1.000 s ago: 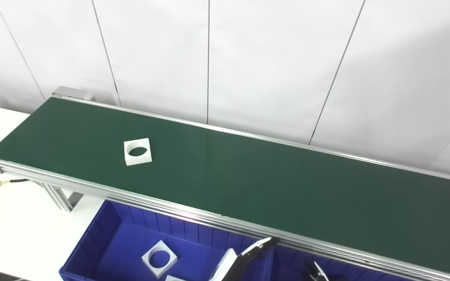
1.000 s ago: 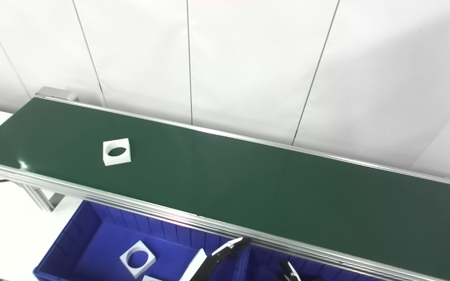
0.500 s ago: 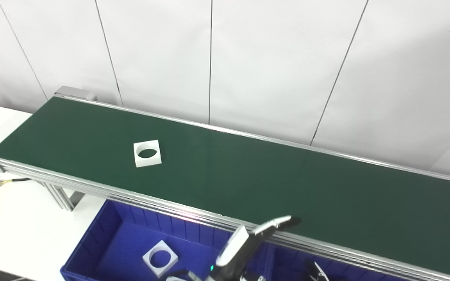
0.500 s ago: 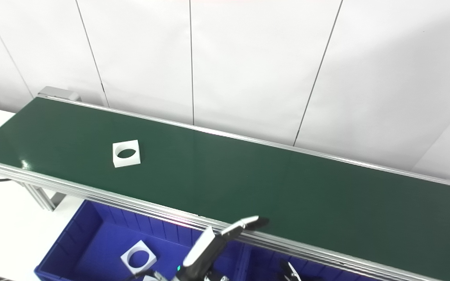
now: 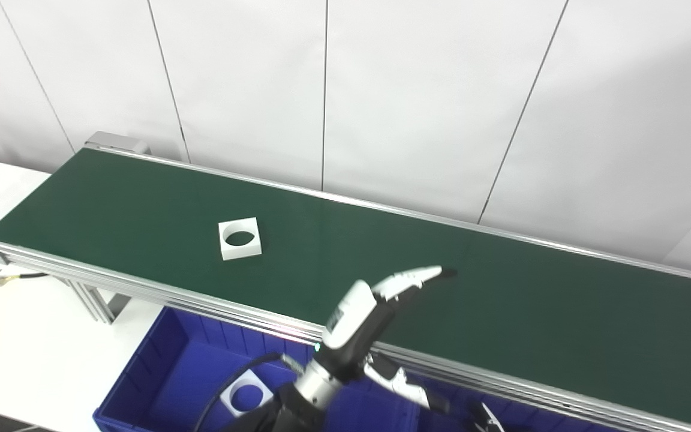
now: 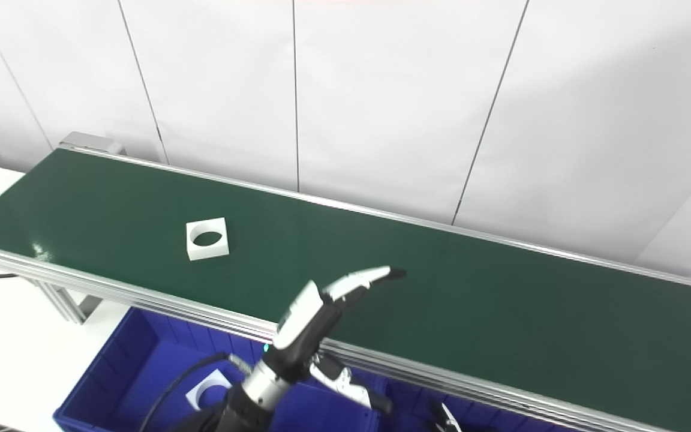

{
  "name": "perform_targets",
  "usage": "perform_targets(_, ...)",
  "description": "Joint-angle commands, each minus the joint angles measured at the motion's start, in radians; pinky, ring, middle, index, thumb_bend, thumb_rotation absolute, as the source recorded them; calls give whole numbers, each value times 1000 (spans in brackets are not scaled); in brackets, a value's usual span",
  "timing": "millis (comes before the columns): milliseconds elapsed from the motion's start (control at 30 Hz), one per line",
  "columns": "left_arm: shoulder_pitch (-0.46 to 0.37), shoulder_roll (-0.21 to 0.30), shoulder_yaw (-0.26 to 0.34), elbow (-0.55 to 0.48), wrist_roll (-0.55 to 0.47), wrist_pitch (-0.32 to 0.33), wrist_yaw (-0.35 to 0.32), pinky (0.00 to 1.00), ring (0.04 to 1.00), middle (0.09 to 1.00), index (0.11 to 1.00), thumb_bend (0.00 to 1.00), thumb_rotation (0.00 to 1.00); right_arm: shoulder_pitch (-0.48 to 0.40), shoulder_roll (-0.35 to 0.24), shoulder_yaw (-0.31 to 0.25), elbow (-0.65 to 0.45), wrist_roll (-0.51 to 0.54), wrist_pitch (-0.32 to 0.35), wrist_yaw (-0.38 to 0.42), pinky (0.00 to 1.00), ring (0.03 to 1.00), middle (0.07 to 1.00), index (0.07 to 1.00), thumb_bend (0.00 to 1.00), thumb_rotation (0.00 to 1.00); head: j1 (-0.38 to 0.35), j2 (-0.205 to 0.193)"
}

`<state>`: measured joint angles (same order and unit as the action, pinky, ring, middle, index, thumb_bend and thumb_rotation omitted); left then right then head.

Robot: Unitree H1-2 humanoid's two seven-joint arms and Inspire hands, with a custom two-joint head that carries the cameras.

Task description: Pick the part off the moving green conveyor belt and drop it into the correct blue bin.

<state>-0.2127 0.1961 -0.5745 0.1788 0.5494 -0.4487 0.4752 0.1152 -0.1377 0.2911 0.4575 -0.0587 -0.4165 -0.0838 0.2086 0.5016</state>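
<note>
A white square part with a round hole (image 5: 240, 238) lies flat on the green conveyor belt (image 5: 501, 312), left of the belt's middle. My left hand (image 5: 364, 318) is raised over the belt's near edge, open, with its fingers stretched toward the belt's middle and the thumb hanging apart below. It holds nothing and is well to the right of the part. Below the belt stands a blue bin (image 5: 141, 378). Of my right hand (image 5: 486, 418) only dark fingertips show at the bottom edge.
A similar white square part (image 5: 243, 394) lies in the left blue bin, partly behind my arm's cable. A second blue bin (image 6: 411, 396) adjoins on the right. The belt's aluminium rail (image 5: 141, 288) runs between bins and belt. A white table (image 5: 21, 348) with a cable lies left.
The part has ridden rightward along the belt. My left hand has risen from bin level to above the belt's near edge, fingers still spread. The right hand has stayed put.
</note>
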Motion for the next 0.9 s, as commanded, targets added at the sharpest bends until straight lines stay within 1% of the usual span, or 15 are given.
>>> perform_targets(0, -46, 5, 32, -13, 47, -18, -18, 800, 828, 865, 885, 1000, 423, -17, 4, 0, -11, 2, -53, -6, 818, 856, 916, 912, 900, 906, -2, 0)
perform_targets(67, -58, 8, 60, -12, 95, -11, -43, 802, 828, 866, 897, 1000, 412, -18, 3, 1, -11, -1, -53, -9, 814, 856, 916, 911, 908, 906, -1, 0)
perform_targets(167, -83, 16, 89, 9, 184, -7, -51, 778, 819, 853, 893, 1000, 349, -18, 1, 5, -14, -6, -53, -14, 807, 855, 918, 913, 904, 909, -1, -1)
perform_targets(267, -101, 21, 110, 35, 221, -7, -67, 784, 814, 840, 880, 1000, 277, -20, 1, 7, -11, -7, -53, -17, 800, 853, 917, 913, 906, 910, -1, -2)
perform_targets(333, -110, 23, 121, 51, 245, -5, -73, 783, 810, 833, 876, 1000, 262, -21, 1, 8, -10, -7, -53, -18, 797, 854, 917, 914, 904, 910, -1, -4)
perform_targets(367, -118, 25, 127, 61, 270, 12, -73, 783, 808, 829, 874, 1000, 254, -22, 1, 10, -10, -8, -53, -19, 795, 854, 917, 914, 903, 910, -1, -4)
perform_targets(400, -122, 25, 132, 67, 288, 24, -74, 775, 802, 817, 854, 1000, 233, -22, 1, 12, -10, -9, -53, -20, 795, 853, 918, 915, 895, 910, -1, -4)
perform_targets(500, -140, 26, 146, 109, 342, 59, -48, 748, 776, 785, 822, 1000, 177, -24, 0, 19, -8, -16, -53, -32, 794, 848, 916, 913, 886, 910, -4, -6)
perform_targets(533, -148, 28, 150, 128, 358, 67, -33, 724, 758, 770, 811, 1000, 169, -24, 0, 21, -8, -18, -53, -35, 794, 846, 917, 914, 887, 909, -5, -5)
perform_targets(667, -171, 37, 165, 183, 386, 85, -3, 701, 750, 757, 785, 1000, 177, -25, -1, 29, -10, -23, -53, -48, 787, 843, 915, 911, 881, 905, -9, -3)
perform_targets(800, -188, 50, 183, 214, 400, 140, -21, 690, 738, 745, 758, 1000, 154, -26, -7, 40, -15, -25, -53, -56, 778, 836, 915, 908, 851, 899, -9, -3)
perform_targets(867, -202, 55, 188, 231, 404, 162, -28, 689, 736, 747, 749, 1000, 149, -26, -8, 43, -15, -24, -53, -58, 777, 834, 919, 902, 852, 895, -9, -5)
